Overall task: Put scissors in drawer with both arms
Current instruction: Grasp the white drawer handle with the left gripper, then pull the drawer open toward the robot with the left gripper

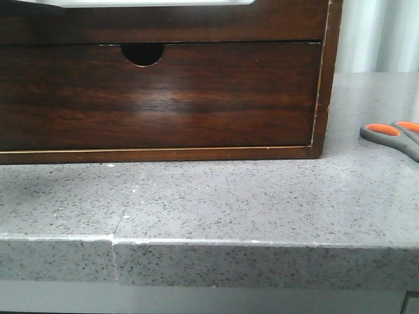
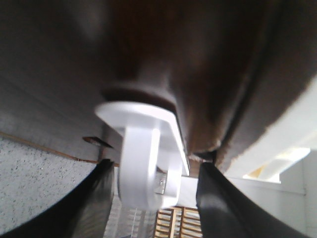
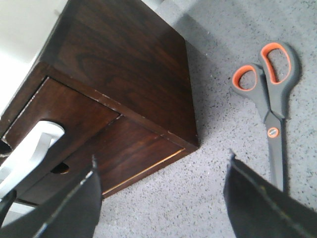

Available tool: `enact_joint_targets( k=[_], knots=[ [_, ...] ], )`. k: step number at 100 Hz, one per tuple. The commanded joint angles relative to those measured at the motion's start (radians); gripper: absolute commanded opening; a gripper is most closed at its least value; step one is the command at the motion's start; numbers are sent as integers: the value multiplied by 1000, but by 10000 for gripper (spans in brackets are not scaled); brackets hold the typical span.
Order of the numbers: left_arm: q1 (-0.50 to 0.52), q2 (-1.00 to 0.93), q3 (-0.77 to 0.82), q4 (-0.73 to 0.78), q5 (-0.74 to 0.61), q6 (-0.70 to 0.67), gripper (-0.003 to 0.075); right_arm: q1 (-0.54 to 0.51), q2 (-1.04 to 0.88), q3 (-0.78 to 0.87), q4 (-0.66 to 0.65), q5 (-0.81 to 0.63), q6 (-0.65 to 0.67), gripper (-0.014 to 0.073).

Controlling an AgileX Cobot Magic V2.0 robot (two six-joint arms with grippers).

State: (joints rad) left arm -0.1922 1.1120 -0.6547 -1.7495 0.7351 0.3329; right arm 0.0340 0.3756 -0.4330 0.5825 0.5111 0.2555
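Observation:
The drawer (image 1: 196,98) is shut, a glossy dark-brown front with a half-round notch (image 1: 142,53) in its top edge. It also shows in the right wrist view (image 3: 124,148). The scissors (image 1: 393,134) lie flat on the grey counter to the right of the casing, grey handles with orange-lined loops, closed (image 3: 270,89). My right gripper (image 3: 161,198) is open and empty above the counter, between the casing's corner and the scissors. My left gripper (image 2: 156,198) is open, close against dark wood, with a blurred white part (image 2: 143,148) between its fingers. Only a dark fingertip of my left gripper shows in the front view, at the top left.
The wooden casing (image 1: 325,78) with a thin gold edge line surrounds the drawer, with an upper panel (image 3: 74,109) above it. A white curved piece (image 3: 29,146) sits before that panel. The speckled grey counter (image 1: 229,203) ends at a front edge.

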Motion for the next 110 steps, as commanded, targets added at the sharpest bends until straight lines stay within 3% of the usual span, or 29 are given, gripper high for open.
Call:
enact_joint_targets(
  k=[1, 13, 31, 65, 110],
  knots=[
    [-9, 8, -35, -86, 30, 10, 347, -5, 15, -35, -1, -56, -8, 466],
    [-9, 22, -35, -93, 28, 16, 270, -5, 15, -35, -11, -45, -8, 466],
    [-9, 22, -35, -93, 25, 55, -22, -5, 15, -35, -29, -15, -8, 466],
    [-9, -29, -33, -42, 50, 60, -20, -5, 15, -35, -29, -12, -8, 466],
    [-9, -366, 156, -26, 31, -34, -20, -5, 15, -35, -32, -14, -8, 466]
  ],
)
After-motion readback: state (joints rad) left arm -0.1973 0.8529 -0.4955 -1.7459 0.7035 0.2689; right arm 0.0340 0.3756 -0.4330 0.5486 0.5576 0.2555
